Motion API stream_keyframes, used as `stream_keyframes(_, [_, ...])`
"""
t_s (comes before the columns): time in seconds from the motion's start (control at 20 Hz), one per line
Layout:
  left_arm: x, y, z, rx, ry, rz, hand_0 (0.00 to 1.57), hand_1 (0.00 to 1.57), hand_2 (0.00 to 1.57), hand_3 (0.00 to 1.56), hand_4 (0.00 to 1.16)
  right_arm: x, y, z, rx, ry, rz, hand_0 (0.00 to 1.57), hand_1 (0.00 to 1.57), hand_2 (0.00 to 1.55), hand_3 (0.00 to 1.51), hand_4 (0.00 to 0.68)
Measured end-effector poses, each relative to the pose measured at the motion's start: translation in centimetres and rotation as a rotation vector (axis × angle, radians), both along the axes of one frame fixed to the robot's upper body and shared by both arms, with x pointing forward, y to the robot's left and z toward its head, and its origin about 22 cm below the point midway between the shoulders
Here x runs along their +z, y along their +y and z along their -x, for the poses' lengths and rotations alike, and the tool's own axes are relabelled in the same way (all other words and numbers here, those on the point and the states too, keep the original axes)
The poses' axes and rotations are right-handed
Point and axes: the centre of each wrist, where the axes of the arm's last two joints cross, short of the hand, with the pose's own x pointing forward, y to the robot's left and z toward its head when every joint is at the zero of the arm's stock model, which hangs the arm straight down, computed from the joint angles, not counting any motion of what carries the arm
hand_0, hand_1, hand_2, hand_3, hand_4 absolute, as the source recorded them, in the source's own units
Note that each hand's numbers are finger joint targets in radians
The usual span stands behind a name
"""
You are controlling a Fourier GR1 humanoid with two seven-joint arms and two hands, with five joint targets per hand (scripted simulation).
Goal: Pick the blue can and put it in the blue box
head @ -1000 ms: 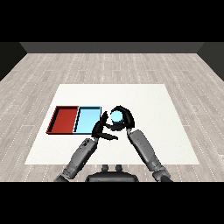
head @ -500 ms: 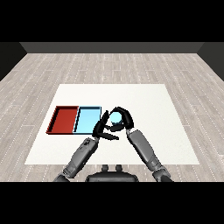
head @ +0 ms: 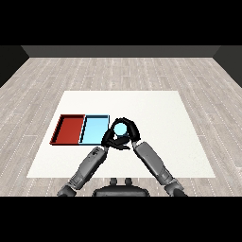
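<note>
Blue can (head: 121,128) is the thing we follow, and it sits in our right hand, just right of the blue tray.

Going from the left: the red tray (head: 69,129) lies at the far left of the counter (head: 156,113), and it plays no part in this task. Touching its right side is the blue tray (head: 95,128), the can's destination, and we see nothing in it.

Next comes our left hand (head: 109,139), close against the blue tray's right edge and just beside the can. Whether its fingers are curled or straight we cannot tell, since it merges with the other hand in this view.

Then our right hand (head: 132,133), whose fingers (head: 133,126) curl round the can, with the round pale top showing between them. We judge the can is held upright and raised off the counter, though the height is hard to read from above.

We hold it this way, we think, so the can stays upright and can be set down standing. The trays lie side by side, so the remaining move is short: carry the can leftward over the blue tray's rim, lower it, and release.
</note>
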Motion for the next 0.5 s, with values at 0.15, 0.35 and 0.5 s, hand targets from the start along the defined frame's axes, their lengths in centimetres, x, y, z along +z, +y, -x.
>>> stream_keyframes(0.15, [0.3, -0.5, 0.0, -0.005, -0.005, 0.014, 0.0, 0.0, 0.0, 0.0, 0.0, -0.1, 0.1, 0.1, 0.008, -0.002, 0.006, 1.48, 1.48, 1.45, 1.39, 0.552])
stream_keyframes(0.35, [0.6, -0.5, -0.8, 0.009, -0.011, -0.013, 0.0, 0.0, 0.0, 0.0, 0.11, -0.3, 0.9, 0.2, 0.022, -0.006, 0.009, 1.49, 1.49, 1.47, 1.41, 0.536])
stream_keyframes(0.5, [0.3, -0.5, -0.7, 0.02, -0.004, -0.038, 0.0, 0.0, 0.0, 0.0, 0.0, 0.1, 1.2, 0.4, 0.039, -0.004, 0.001, 1.51, 1.51, 1.47, 1.41, 0.561])
